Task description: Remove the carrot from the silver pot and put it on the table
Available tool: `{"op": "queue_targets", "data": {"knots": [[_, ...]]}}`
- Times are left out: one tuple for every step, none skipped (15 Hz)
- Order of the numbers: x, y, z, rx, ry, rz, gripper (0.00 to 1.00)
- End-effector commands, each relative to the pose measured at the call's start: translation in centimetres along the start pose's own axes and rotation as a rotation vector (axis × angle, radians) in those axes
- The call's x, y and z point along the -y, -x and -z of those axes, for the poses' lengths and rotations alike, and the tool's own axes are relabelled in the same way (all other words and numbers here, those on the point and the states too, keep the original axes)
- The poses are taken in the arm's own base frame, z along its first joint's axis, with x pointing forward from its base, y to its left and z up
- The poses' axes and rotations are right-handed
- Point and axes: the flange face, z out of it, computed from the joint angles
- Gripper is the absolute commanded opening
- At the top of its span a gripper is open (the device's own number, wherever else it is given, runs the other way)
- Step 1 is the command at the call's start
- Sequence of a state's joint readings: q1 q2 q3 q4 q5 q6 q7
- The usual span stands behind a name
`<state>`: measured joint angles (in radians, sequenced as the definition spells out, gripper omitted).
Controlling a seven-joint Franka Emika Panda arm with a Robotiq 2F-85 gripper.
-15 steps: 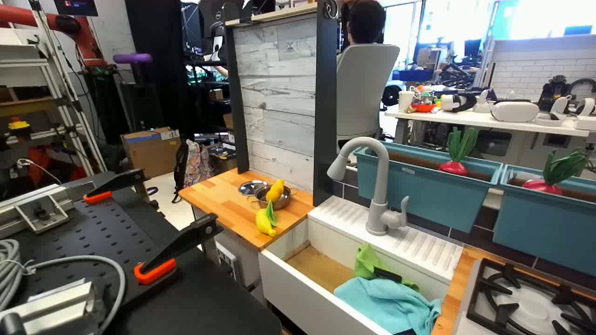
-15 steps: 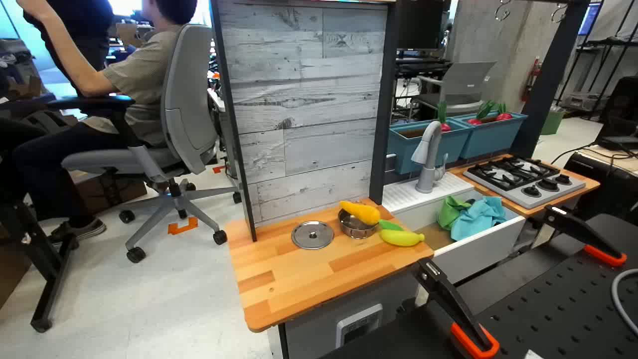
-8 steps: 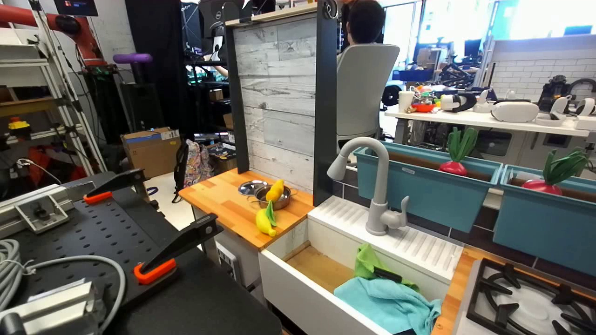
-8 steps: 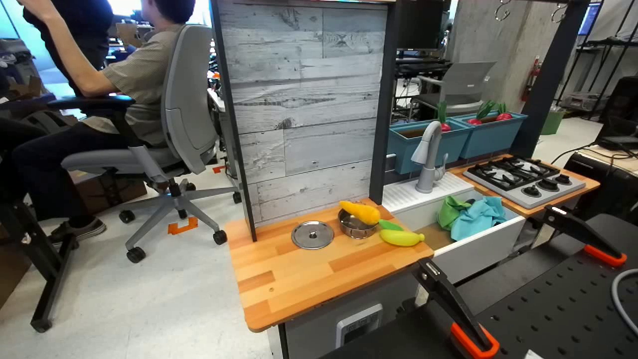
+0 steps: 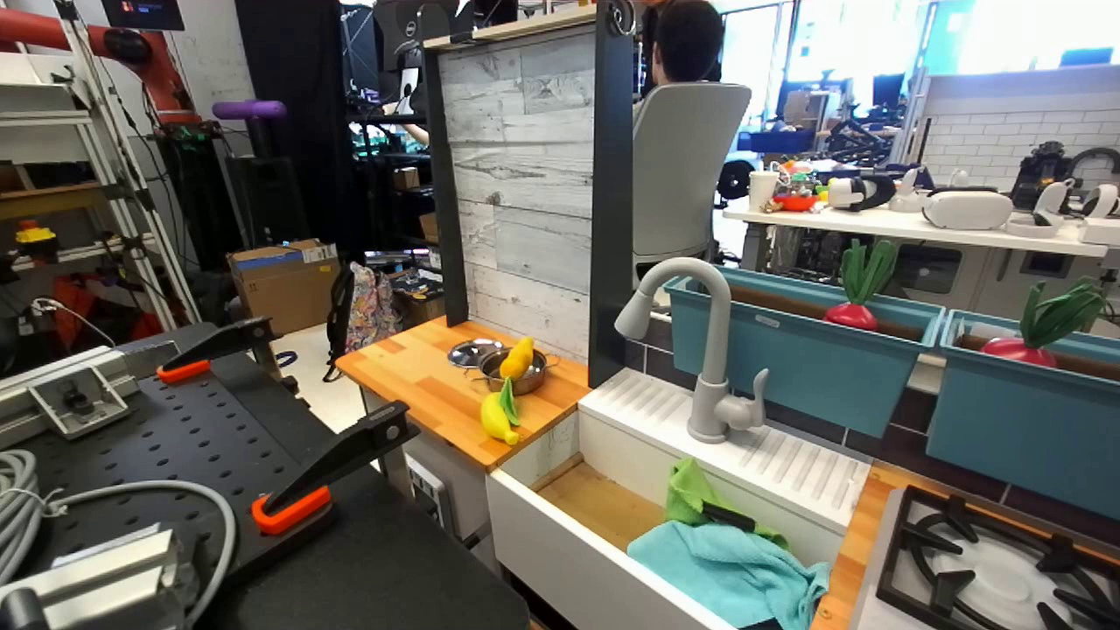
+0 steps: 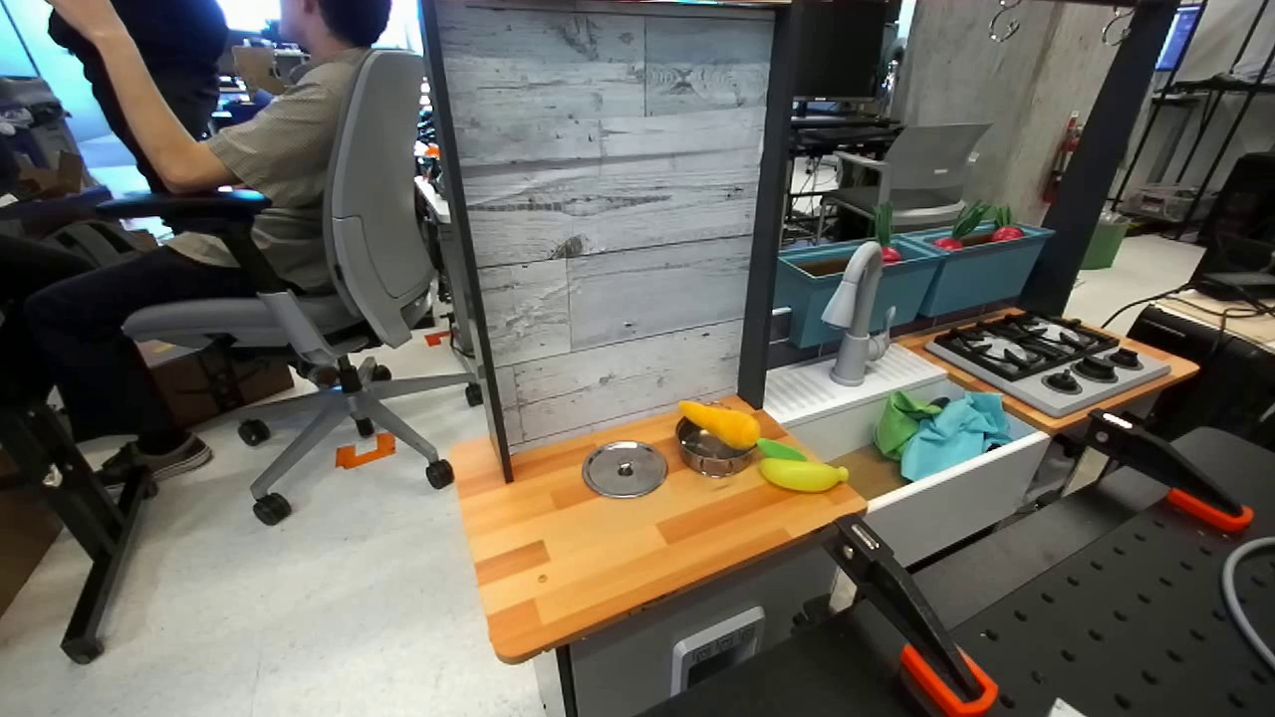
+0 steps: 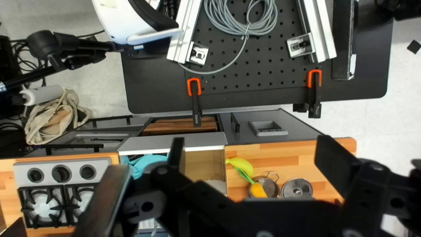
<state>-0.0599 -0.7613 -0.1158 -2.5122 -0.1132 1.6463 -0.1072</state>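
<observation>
- Carrot [image 6: 725,424] rests across the mouth of the pot [image 6: 712,465], its green top [image 6: 780,451] reaching out past the rim toward the front corner of the table [image 6: 598,558] nearest the sink [image 5: 560,551]; the removal is not yet done.
- The pot sits near the table's back edge, along the wooden panel [image 6: 618,229], toward the sink-side corner.
- The lid [image 6: 625,470] is off, lying flat just beside the pot, farther from the sink edge.
- A banana [image 6: 803,476] lies close to the sink edge; whether the green top touches it cannot be told.
- The gripper [image 7: 251,153], seen only in the wrist view, has its fingers [image 7: 335,164] spread wide with nothing held; it appears well apart from the table.
- What is left, by judgement, is the whole task: reach down, grip the carrot, lift it past the rim, lay it on the table, perhaps toward the front edge, and let go.
</observation>
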Motion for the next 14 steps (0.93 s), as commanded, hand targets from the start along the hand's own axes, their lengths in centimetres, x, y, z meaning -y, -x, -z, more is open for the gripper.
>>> {"op": "queue_targets", "data": {"knots": [[0.0, -4.4, -2.3, -0.05, -0.015, -0.043, 1.0], [0.2, -5.8, -3.4, -0.067, -0.015, -0.048, 1.0], [0.4, -7.1, -4.3, -0.079, -0.018, -0.047, 1.0], [0.5, -8.6, -5.6, -0.092, -0.026, -0.052, 1.0], [0.5, -10.1, -7.1, -0.104, -0.03, -0.056, 1.0], [0.6, -11.4, -8.4, -0.105, -0.036, -0.054, 1.0], [0.9, -12.4, -10.2, -0.101, -0.046, -0.047, 1.0], [1.0, -13.4, -11.6, -0.096, -0.058, -0.043, 1.0], [1.5, -14.4, -13.4, -0.094, -0.06, -0.042, 1.0], [1.8, -15.2, -14.9, -0.094, -0.065, -0.042, 1.0], [2.3, -16.1, -16.4, -0.108, -0.067, -0.046, 1.0], [2.7, -16.9, -17.8, -0.12, -0.07, -0.049, 1.0], [3.3, -17.7, -19.1, -0.132, -0.073, -0.048, 1.0], [3.9, -18.5, -20.5, -0.143, -0.078, -0.048, 1.0]]}}
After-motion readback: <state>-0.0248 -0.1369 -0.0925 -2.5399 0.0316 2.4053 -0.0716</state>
